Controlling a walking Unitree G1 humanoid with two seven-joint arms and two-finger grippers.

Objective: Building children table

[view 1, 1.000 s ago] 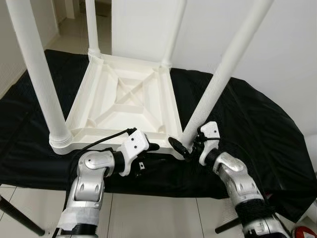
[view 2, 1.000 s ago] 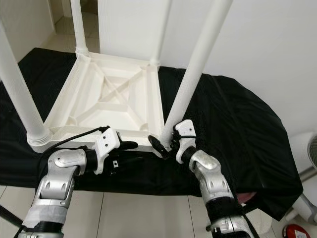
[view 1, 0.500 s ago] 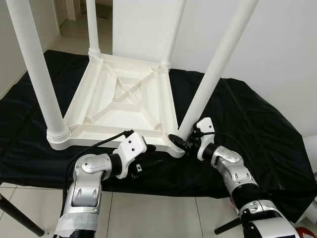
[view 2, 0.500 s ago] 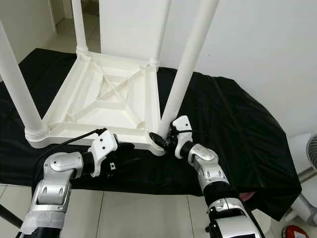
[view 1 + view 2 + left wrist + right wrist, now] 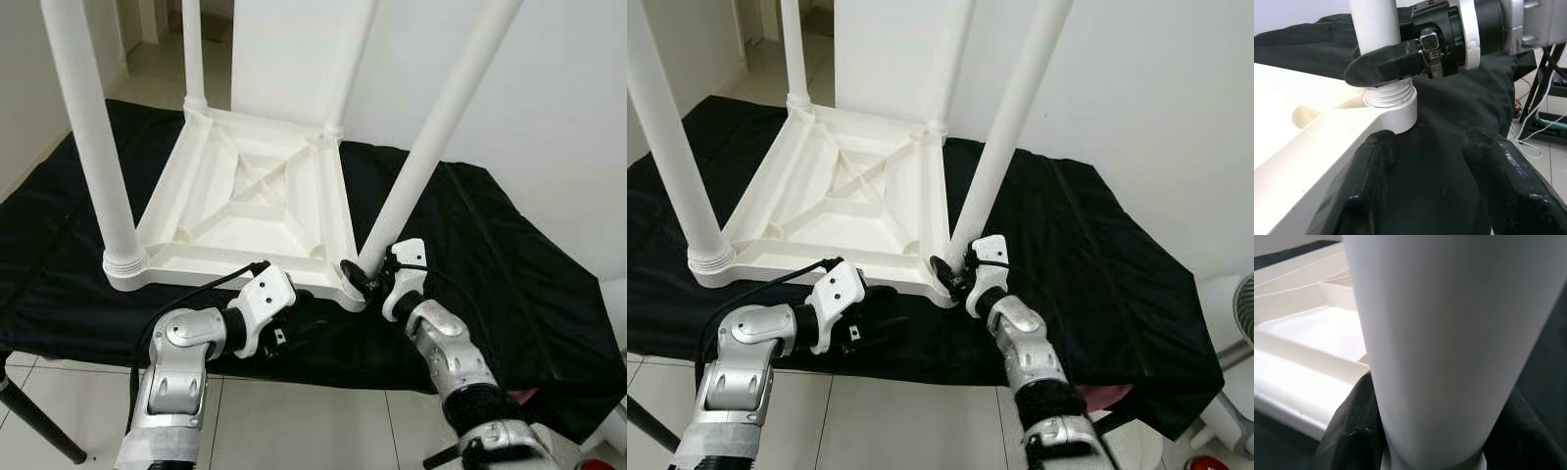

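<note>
1. Right gripper (image 5: 364,281) sits low and right of centre in the left eye view, its two black fingers (image 5: 1382,63) pinching the base of the near-right white cylindrical plastic table leg (image 5: 431,145), just above the threaded collar where that leg enters the corner socket; in the right wrist view the leg stands between the two dark fingers.
2. Left gripper (image 5: 307,315) lies at lower centre of the left eye view, just below the front edge of the tabletop; in the left wrist view its black fingers (image 5: 1369,181) are spread apart with nothing between them, one fingertip close against the tabletop's corner.
3. Upside-down white square plastic children's tabletop (image 5: 253,206) rests with its ribbed underside facing up, a cross-shaped brace in the middle, at centre left of the left eye view.
4. Four white legs rise from its corners: the near-left leg (image 5: 93,137) at the frame's left edge, two more at the far corners near the top, and the held one slanting to the upper right.
5. Black fabric sheet (image 5: 509,255) covers the surface under the tabletop and spreads across the frame's width.
6. White wall (image 5: 549,108) fills the upper right; pale floor tiles (image 5: 294,421) show along the bottom.
7. No writing or brand marks can be read anywhere.
</note>
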